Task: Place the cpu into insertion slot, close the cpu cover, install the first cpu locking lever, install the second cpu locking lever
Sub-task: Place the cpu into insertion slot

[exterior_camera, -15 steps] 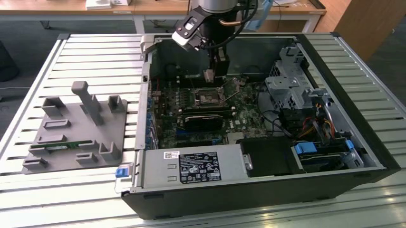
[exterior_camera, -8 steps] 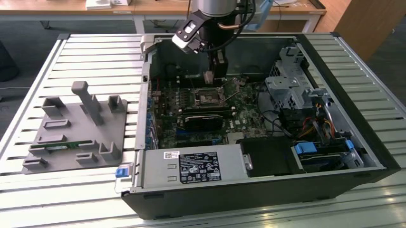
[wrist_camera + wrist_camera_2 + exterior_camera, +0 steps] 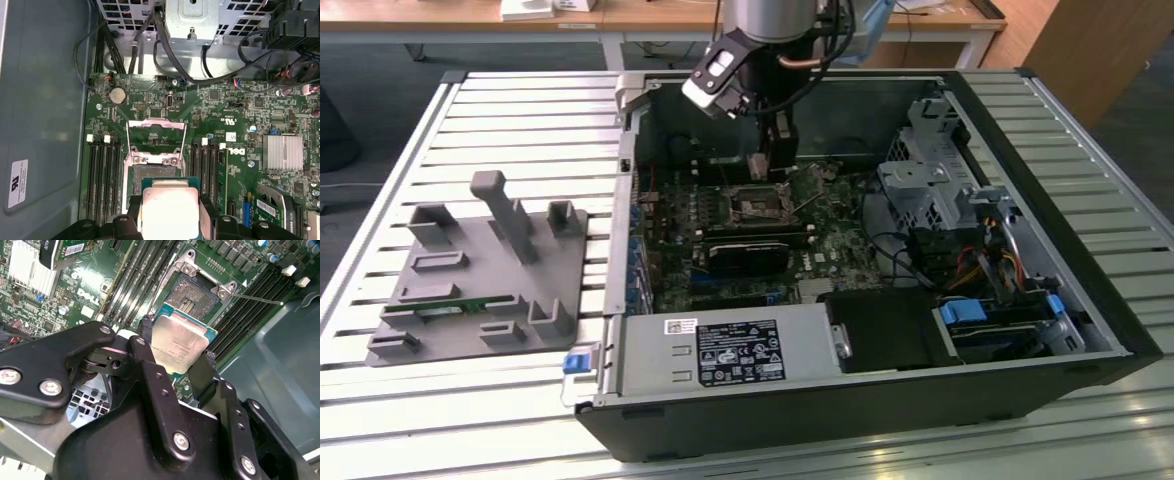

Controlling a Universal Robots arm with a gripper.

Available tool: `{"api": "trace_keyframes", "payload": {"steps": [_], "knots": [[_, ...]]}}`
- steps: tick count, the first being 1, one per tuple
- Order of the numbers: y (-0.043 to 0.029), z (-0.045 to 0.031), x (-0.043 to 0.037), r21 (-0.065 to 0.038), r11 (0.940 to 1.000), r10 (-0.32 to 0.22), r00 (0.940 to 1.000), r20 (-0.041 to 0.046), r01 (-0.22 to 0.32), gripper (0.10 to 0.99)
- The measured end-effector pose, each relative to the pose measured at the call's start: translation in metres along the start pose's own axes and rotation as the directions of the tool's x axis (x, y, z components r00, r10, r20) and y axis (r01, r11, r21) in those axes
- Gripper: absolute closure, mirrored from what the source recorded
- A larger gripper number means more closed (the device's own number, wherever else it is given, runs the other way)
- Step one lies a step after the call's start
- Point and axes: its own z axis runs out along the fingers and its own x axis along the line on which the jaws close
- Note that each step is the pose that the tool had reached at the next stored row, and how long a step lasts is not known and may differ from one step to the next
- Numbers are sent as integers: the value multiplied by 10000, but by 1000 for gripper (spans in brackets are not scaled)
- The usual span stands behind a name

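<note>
Second wrist view: holding the cpu [image 3: 180, 347] in the gripper [image 3: 178, 344], jaws narrowed to chip width and clamped on two opposite edges. Hovering partly over the insertion slot [image 3: 192, 296], seemingly not yet touching it. Step in hand, by judgement: placing the cpu, not yet seated. Calls for squaring chip edges to the socket rim and a level descent. With the cpu cover [image 3: 157, 122] flipped open in the first wrist view. In the exterior view, working at upper centre of the frame, inside the computer case [image 3: 854, 415].

A lab or workshop: opened computer case [image 3: 881, 400] on slatted metal table [image 3: 520, 120], wooden desks [image 3: 654, 15] behind.
</note>
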Motion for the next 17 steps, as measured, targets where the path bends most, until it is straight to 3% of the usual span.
{"api": "trace_keyframes", "payload": {"steps": [7,17], "knots": [[4,36,1,2,10000,0,10000,1,0,549],[82,70,7,1,10000,13,10000,-18,-13,549]]}}
